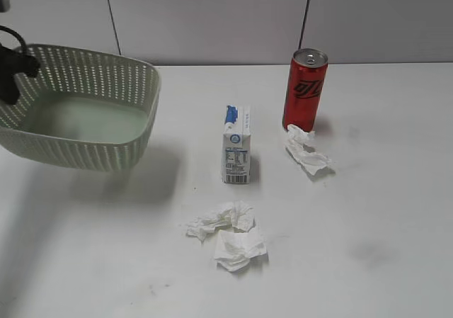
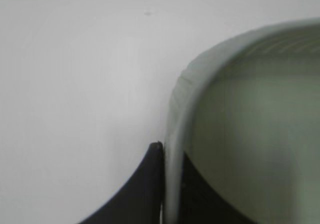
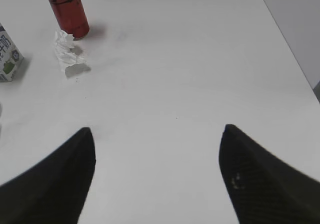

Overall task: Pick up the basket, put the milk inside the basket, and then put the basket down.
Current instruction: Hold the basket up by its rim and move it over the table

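Note:
The pale green basket hangs above the table at the left of the exterior view, tilted, with its shadow below it. My left gripper is shut on its left rim; in the left wrist view the black fingers pinch the basket's rim. The milk, a small white carton with a blue top, stands upright at the table's middle, and also shows at the left edge of the right wrist view. My right gripper is open and empty over bare table, out of the exterior view.
A red soda can stands behind and right of the milk and shows in the right wrist view. A crumpled tissue lies before it. Two more tissues lie in front of the milk. A grey wall stands behind.

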